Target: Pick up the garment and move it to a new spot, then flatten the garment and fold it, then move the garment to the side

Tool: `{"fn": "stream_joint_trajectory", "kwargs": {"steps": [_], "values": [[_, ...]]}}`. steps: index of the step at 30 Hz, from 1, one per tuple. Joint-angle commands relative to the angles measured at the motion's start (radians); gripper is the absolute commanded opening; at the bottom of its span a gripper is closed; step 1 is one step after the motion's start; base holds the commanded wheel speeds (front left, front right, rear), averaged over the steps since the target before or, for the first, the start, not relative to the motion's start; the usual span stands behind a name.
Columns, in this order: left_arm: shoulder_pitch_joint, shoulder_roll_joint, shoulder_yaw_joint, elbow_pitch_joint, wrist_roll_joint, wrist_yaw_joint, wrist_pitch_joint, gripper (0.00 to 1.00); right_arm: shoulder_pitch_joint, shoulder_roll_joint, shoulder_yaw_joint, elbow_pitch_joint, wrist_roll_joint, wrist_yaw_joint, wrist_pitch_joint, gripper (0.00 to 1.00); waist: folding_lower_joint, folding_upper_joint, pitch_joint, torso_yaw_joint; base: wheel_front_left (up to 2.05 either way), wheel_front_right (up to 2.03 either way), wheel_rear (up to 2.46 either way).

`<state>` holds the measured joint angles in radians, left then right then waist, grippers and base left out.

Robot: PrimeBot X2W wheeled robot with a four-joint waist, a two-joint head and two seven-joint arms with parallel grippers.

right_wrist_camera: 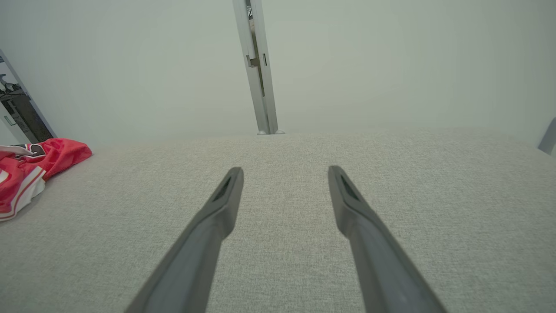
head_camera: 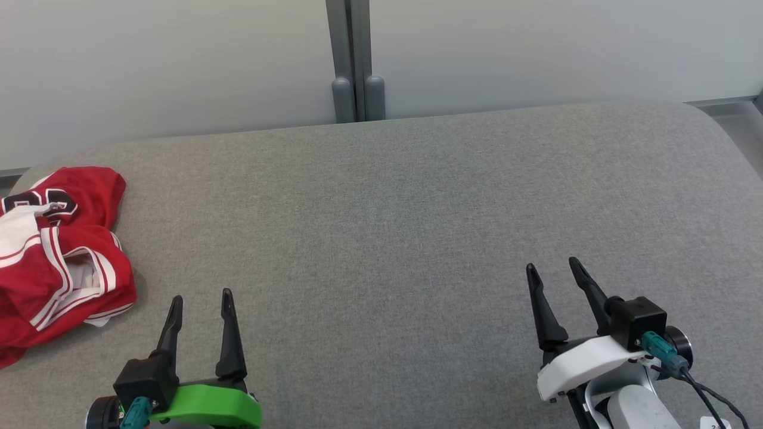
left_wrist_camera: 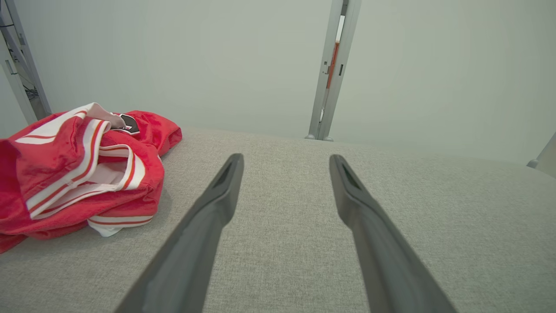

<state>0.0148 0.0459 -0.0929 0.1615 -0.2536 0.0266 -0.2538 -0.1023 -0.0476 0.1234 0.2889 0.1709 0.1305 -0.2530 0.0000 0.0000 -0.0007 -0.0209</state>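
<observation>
The garment [head_camera: 56, 256] is a red jersey with white and red trim, lying crumpled at the far left of the grey fabric surface [head_camera: 387, 226]. In the left wrist view the garment [left_wrist_camera: 74, 174] lies ahead and to the left of my fingers. In the right wrist view the garment [right_wrist_camera: 30, 174] sits at the left edge. My left gripper [head_camera: 201, 298] stands open near the front edge, a short way right of the garment and apart from it. My right gripper [head_camera: 554, 266] is open at the lower right, with nothing between its fingers.
A pale wall with a grey vertical post [head_camera: 356, 65] runs behind the surface. The surface's rounded right corner [head_camera: 721, 131] and far left edge bound the work area. A dark frame [right_wrist_camera: 19, 108] stands beyond the left end.
</observation>
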Motion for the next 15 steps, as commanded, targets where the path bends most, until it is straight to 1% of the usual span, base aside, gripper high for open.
{"fn": "stream_joint_trajectory", "kwargs": {"steps": [1,5,15], "values": [[0.013,0.007,0.0,-0.006,0.017,0.005,-0.006,1.0,-0.006,-0.005,0.004,-0.004,-0.021,0.0,-0.008,1.0,0.0,0.0,0.0,0.0,0.0,0.0,0.0],[0.017,0.008,-0.002,-0.008,0.036,0.008,-0.013,1.0,-0.006,-0.005,0.006,-0.005,-0.042,0.0,-0.015,1.0,0.0,0.0,0.0,-0.002,0.0,0.0,0.0],[0.02,0.008,0.008,-0.012,0.011,0.007,-0.011,1.0,0.0,-0.005,0.005,-0.01,-0.027,0.0,-0.013,1.0,0.0,0.0,-0.002,-0.004,0.0,0.0,0.0]]}}
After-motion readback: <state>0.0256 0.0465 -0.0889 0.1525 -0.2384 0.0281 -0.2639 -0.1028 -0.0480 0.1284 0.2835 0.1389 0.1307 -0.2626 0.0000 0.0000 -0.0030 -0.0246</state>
